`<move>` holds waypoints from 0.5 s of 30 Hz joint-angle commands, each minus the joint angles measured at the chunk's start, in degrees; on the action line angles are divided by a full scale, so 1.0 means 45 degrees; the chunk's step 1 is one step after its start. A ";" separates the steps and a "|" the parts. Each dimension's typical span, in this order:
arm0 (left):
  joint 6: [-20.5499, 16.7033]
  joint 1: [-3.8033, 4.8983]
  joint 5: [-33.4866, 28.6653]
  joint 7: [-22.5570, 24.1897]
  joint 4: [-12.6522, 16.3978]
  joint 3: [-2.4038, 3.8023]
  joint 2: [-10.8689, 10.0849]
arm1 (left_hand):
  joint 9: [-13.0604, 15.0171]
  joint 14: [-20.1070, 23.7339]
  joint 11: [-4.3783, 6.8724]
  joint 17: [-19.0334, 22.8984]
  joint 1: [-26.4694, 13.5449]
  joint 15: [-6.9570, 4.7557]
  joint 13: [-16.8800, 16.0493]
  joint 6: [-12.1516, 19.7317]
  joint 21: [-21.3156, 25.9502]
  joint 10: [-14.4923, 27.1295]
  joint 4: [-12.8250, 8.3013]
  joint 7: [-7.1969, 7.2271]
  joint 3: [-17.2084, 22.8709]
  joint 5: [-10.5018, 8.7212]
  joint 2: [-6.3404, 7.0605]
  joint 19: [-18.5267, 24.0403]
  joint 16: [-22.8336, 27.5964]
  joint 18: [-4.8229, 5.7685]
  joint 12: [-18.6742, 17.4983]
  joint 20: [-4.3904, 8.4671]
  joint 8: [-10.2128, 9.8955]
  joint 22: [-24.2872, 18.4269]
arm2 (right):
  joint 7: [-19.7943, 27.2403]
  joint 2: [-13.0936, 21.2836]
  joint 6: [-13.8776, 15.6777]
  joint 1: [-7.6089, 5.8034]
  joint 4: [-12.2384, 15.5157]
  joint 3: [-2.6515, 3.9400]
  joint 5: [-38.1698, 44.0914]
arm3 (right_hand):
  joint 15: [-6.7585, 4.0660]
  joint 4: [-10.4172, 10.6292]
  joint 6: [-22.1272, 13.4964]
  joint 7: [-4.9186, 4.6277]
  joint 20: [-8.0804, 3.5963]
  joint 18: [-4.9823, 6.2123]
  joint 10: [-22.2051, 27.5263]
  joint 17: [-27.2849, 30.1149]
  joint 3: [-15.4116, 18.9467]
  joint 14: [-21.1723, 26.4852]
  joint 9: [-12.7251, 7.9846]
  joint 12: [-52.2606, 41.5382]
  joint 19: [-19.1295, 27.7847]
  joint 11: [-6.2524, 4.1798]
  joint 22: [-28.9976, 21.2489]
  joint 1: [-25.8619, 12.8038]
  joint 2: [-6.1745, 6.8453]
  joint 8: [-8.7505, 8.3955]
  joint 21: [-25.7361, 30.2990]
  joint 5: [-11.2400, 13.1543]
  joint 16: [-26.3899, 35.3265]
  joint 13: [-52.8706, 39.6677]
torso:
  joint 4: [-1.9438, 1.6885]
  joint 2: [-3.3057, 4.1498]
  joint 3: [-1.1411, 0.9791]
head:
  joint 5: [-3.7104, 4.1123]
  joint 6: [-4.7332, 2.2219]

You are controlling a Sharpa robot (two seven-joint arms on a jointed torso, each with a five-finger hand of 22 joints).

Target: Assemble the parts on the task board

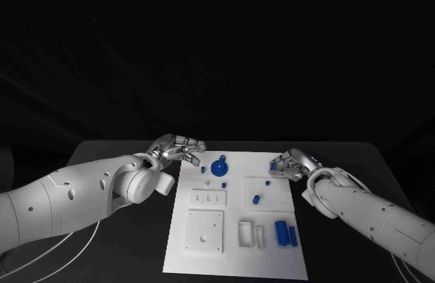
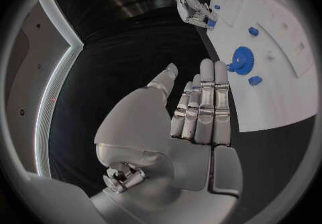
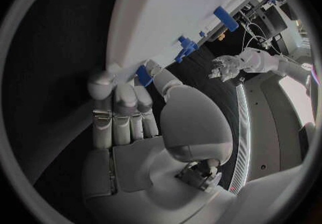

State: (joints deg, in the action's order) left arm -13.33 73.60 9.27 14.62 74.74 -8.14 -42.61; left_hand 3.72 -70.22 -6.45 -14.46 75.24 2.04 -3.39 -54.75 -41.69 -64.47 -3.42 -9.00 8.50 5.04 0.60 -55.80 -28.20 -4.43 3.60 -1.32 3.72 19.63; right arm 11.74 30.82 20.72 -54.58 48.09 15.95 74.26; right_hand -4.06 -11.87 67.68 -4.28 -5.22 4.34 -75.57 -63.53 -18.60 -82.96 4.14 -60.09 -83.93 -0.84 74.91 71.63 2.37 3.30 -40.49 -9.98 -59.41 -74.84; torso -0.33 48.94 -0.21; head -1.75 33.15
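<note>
The white task board [image 1: 236, 264] lies in the middle of the black table. Near its far edge sits a blue gear [image 1: 220, 168], also in the left wrist view [image 2: 241, 60]. My left hand [image 1: 181, 149] hovers at the board's far left corner with its fingers [image 2: 201, 101] extended and nothing in them. At the board's far right edge, my right hand [image 1: 291, 165] pinches a small blue part [image 3: 143, 74] between thumb and fingers. Two blue cylinders [image 1: 286, 233] lie near the board's right side. Small blue pieces [image 1: 256, 200] are scattered mid-board.
White fixtures stand on the board: a square plate [image 1: 205, 231], a slotted block [image 1: 209, 199] and upright frames [image 1: 251, 233]. Black table [image 1: 118, 245] surrounds the board on both sides. The left hand [image 3: 228, 66] appears far off in the right wrist view.
</note>
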 commanded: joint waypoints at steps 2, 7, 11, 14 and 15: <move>0.0179 0.0004 0.0069 -0.0014 0.0020 0.0011 0.0016 | 0.0002 -0.0079 -0.0002 -0.0012 0.0050 0.0021 -0.0013 0.0015 -0.0017 0.0045 -0.0038 -0.0005 -0.0069 0.0051 -0.0027 -0.0001 -0.0090 -0.0195 -0.0052 0.0049 -0.0029 0.0013 | -0.0107 0.0002 -0.0098 0.0009 -0.0007 -0.0008 0.0201 | -0.0119 -0.0043 0.0376 0.0109 -0.0122 -0.0196 -0.0078 0.0014 -0.0040 -0.0037 0.0164 0.0037 -0.0303 -0.0065 0.1124 0.0021 -0.0232 0.0086 -0.0007 0.0070 0.0051 0.0000 | -0.0006 0.0007 -0.0013 | 0.0010 0.0033; 0.0182 0.0004 0.0140 -0.0049 0.0019 0.0011 0.0016 | 0.0012 -0.0069 0.0122 -0.0020 -0.0001 -0.0028 -0.0012 -0.0226 -0.0045 -0.0452 0.0003 0.0080 -0.0029 0.0050 -0.0065 0.0001 -0.0122 -0.0180 -0.0048 0.0079 -0.0024 0.0018 | -0.0163 0.0013 0.0168 0.0008 0.0040 -0.0009 0.0242 | -0.0164 -0.0100 0.0659 0.0187 -0.0173 -0.0234 -0.0103 0.0009 0.0081 -0.0046 0.0314 0.0068 -0.0298 -0.0110 0.1117 0.0049 -0.0303 0.0083 0.0012 0.0086 0.0070 0.0009 | -0.0013 -0.0003 -0.0013 | 0.0025 0.0038; 0.0238 0.0010 0.0421 -0.0205 -0.0018 0.0015 0.0008 | 0.0031 -0.0145 0.0284 -0.0125 -0.0052 -0.0130 -0.0014 -0.0647 -0.0172 -0.0952 0.0063 0.0221 0.0150 0.0039 -0.0054 -0.0059 -0.0336 -0.0117 -0.0032 0.0182 -0.0015 0.0085 | -0.0269 0.0122 0.0400 -0.0046 0.0260 -0.0009 0.0297 | -0.0188 -0.0138 0.0670 0.0192 -0.0201 -0.0242 -0.0123 -0.0010 0.0118 -0.0057 0.0375 0.0078 -0.0315 -0.0119 0.1117 0.0063 -0.0343 0.0078 0.0003 0.0039 0.0063 0.0012 | -0.0028 0.0009 -0.0016 | 0.0019 0.0005; 0.0330 0.0073 0.0784 -0.0389 -0.0109 0.0036 -0.0011 | 0.0066 -0.0325 0.0479 -0.0353 -0.0146 -0.0280 -0.0015 -0.1094 -0.0414 -0.1493 0.0157 0.0393 0.0231 0.0022 -0.0077 -0.0201 -0.0801 -0.0073 -0.0026 0.0316 -0.0007 0.0224 | -0.0361 0.0227 0.0444 -0.0164 0.0489 -0.0009 0.0341 | -0.0189 -0.0160 0.0666 0.0187 -0.0204 -0.0244 -0.0117 -0.0008 0.0109 -0.0054 0.0384 0.0092 -0.0318 -0.0121 0.1119 0.0074 -0.0344 0.0078 -0.0007 -0.0014 0.0072 0.0017 | -0.0020 -0.0007 -0.0031 | 0.0037 0.0037; 0.0391 0.0146 0.0955 -0.0504 -0.0163 0.0048 -0.0010 | 0.0093 -0.0592 0.0656 -0.0580 -0.0243 -0.0423 -0.0032 -0.1384 -0.0643 -0.1942 0.0238 0.0518 0.0233 -0.0012 -0.0081 -0.0372 -0.1243 -0.0056 0.0023 0.0433 0.0023 0.0353 | -0.0417 0.0283 0.0452 -0.0216 0.0640 -0.0009 0.0359 | -0.0192 -0.0174 0.0669 0.0187 -0.0208 -0.0243 -0.0126 -0.0019 0.0105 -0.0058 0.0396 0.0088 -0.0322 -0.0123 0.1118 0.0070 -0.0350 0.0078 -0.0003 -0.0013 0.0063 0.0015 | 0.0015 -0.0034 -0.0050 | 0.0020 -0.0012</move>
State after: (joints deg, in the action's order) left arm -13.10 73.84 10.76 13.66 74.20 -8.10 -42.69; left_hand 4.05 -72.32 -3.84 -16.67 74.79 0.36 -3.45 -60.36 -44.14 -72.34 -2.46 -6.92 9.46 5.04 0.15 -57.34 -32.95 -4.43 3.60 0.22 3.72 20.98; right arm 10.75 31.94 21.90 -55.27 50.17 15.87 74.83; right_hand -4.58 -12.32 68.80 -4.16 -5.66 4.36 -75.87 -63.53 -18.13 -83.07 4.22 -59.86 -83.95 -1.14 74.91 71.80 1.34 3.48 -40.49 -9.93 -59.41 -74.83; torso -0.40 48.93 -0.30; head -1.64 33.27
